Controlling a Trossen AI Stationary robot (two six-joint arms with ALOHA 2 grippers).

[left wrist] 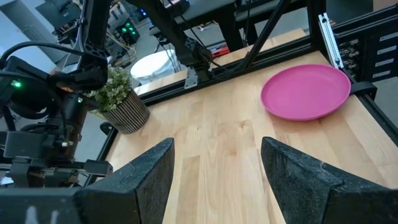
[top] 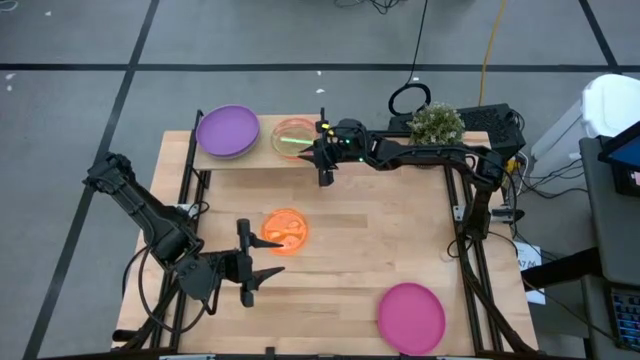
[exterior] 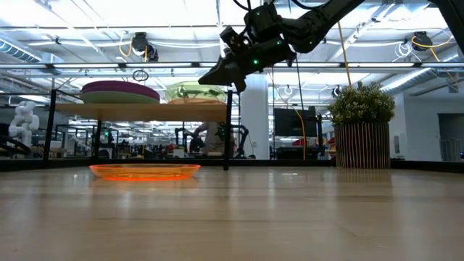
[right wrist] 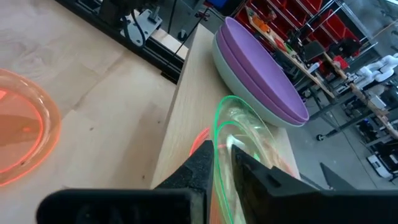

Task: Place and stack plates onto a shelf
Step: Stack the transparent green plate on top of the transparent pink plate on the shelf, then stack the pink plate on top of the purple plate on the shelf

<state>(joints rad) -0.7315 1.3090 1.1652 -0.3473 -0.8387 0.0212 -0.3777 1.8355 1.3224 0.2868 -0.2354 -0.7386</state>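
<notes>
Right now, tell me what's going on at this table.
The right gripper is at the shelf, its fingers on the rim of a green plate it is setting on a small stack there, beside the purple plate stack. The left gripper waits open over the table near the orange plate. A magenta plate lies at the table's near right corner.

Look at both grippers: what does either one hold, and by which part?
The right gripper pinches the green plate by its rim, over the shelf. The left gripper holds nothing.
</notes>
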